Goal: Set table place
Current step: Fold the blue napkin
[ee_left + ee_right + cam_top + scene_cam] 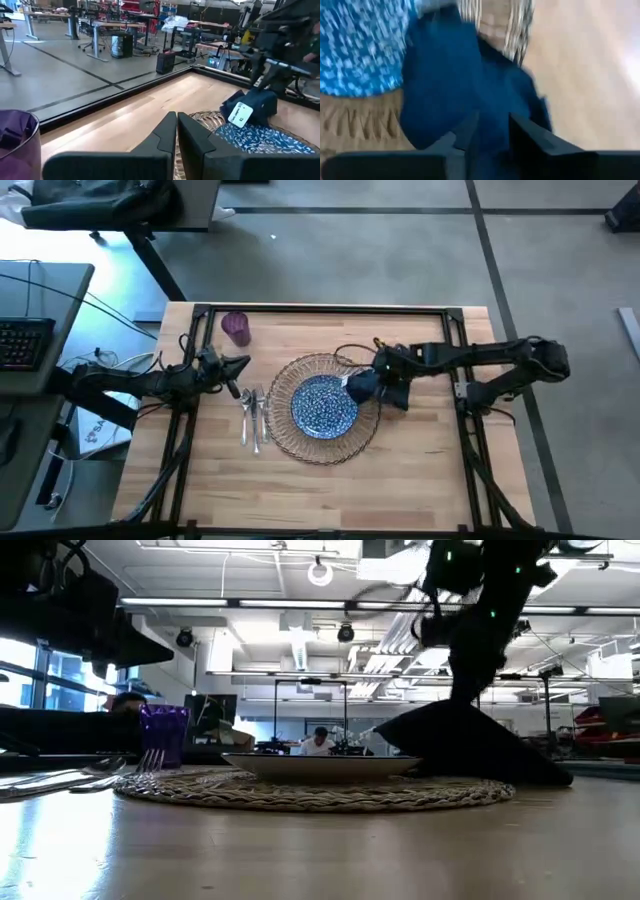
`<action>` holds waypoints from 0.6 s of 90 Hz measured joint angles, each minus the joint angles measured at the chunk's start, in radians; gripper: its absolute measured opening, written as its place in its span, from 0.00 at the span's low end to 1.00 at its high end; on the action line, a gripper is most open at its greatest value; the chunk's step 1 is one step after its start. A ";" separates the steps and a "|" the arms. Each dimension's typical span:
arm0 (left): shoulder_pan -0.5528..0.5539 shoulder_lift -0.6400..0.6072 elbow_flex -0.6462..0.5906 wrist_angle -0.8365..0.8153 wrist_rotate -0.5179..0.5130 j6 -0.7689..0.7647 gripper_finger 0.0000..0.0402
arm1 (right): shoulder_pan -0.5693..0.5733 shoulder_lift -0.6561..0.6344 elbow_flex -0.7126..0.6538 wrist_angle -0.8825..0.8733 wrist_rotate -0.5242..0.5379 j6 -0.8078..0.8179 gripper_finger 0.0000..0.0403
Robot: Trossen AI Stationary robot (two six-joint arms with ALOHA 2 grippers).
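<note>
The light wooden table (420, 480) carries a round woven wicker charger (290, 442) near its middle; the blue-patterned round plate (322, 408) sits on it; the right gripper (372, 383) clamps the navy cloth napkin (362, 387) over the plate's right rim; the left gripper (240, 364), fingers pressed together, hovers beside silver cutlery (252, 416) left of the charger.

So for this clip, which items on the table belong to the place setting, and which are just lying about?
Place setting: woven charger, blue-patterned plate, navy napkin held by the right gripper, silver cutlery, purple cup.

Lying about: nothing. The left gripper, shut, holds nothing.
</note>
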 joint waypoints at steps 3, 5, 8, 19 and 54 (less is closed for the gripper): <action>0.000 0.007 0.000 0.002 0.006 0.003 0.00 | 0.000 0.003 -0.027 -0.002 -0.055 0.009 0.28; 0.000 0.013 0.000 0.004 0.013 0.008 0.00 | 0.004 0.003 -0.044 -0.002 -0.093 0.017 0.28; 0.000 0.022 0.000 0.007 0.028 0.016 0.00 | 0.016 0.004 -0.072 0.001 -0.152 0.037 0.28; -0.001 0.085 0.034 -0.014 0.063 0.020 0.00 | 0.144 0.004 -0.162 0.027 -0.285 0.162 0.28; -0.001 0.483 0.326 -0.053 0.132 0.194 0.00 | 0.613 0.004 -0.138 0.413 0.002 0.382 0.18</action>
